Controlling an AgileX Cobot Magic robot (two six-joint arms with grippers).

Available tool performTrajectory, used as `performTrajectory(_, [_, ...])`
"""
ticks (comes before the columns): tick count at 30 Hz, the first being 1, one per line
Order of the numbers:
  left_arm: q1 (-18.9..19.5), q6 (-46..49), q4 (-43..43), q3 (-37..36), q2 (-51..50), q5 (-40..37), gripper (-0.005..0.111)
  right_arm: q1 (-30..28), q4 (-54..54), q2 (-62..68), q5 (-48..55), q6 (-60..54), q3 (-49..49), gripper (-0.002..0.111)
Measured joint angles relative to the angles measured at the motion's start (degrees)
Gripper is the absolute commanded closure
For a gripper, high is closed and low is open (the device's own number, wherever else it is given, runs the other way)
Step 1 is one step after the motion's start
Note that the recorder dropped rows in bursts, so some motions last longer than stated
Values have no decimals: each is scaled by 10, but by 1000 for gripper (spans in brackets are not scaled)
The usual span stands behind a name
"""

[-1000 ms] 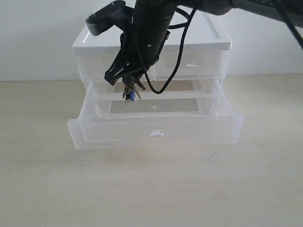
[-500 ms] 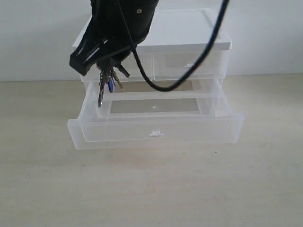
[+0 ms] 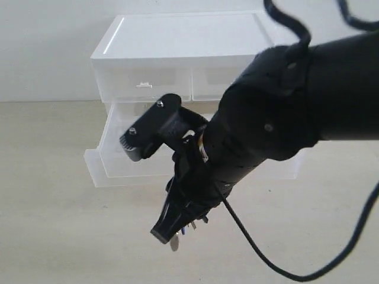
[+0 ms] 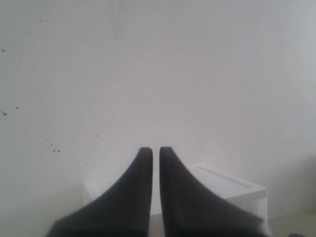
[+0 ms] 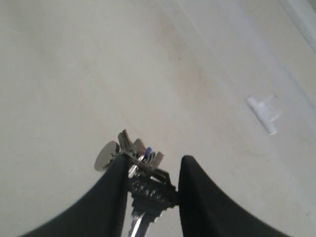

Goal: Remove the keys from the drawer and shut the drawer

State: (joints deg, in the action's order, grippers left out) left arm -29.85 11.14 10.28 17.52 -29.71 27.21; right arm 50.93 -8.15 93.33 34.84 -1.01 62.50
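Note:
My right gripper hangs low over the tabletop in front of the cabinet, shut on the keys. In the right wrist view its fingers pinch a dark-headed key, and the keys, with a silver disc and a bit of blue, stick out past the tips of the right gripper. The wide translucent drawer stands pulled open, mostly hidden behind the arm. Its white tab handle shows in the right wrist view. My left gripper is shut on nothing and faces a white wall.
The white-topped cabinet with two half-width upper drawers stands at the back against the wall. The bulky right arm and its cable cover the middle and right of the scene. Beige tabletop lies in front.
The right arm has carried the keys from above the open drawer forward and down to just over the table in front of it. The drawer has stayed open.

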Motion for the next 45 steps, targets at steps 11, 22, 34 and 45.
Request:
performTrajectory(11, [0, 0, 0, 0, 0, 0, 102, -83, -5, 106, -130, 2, -7, 66])
performTrajectory(22, [0, 0, 0, -6, 0, 0, 102, -83, 11, 81, -122, 10, -7, 100])
performTrajectory(34, [0, -55, -14, -122, -21, 59, 102, -14, 8, -67, -111, 2, -9, 108])
performTrajectory(45, [0, -217, -315, -59, -355, 146, 102, -11, -25, -350, -135, 21, -41, 108])
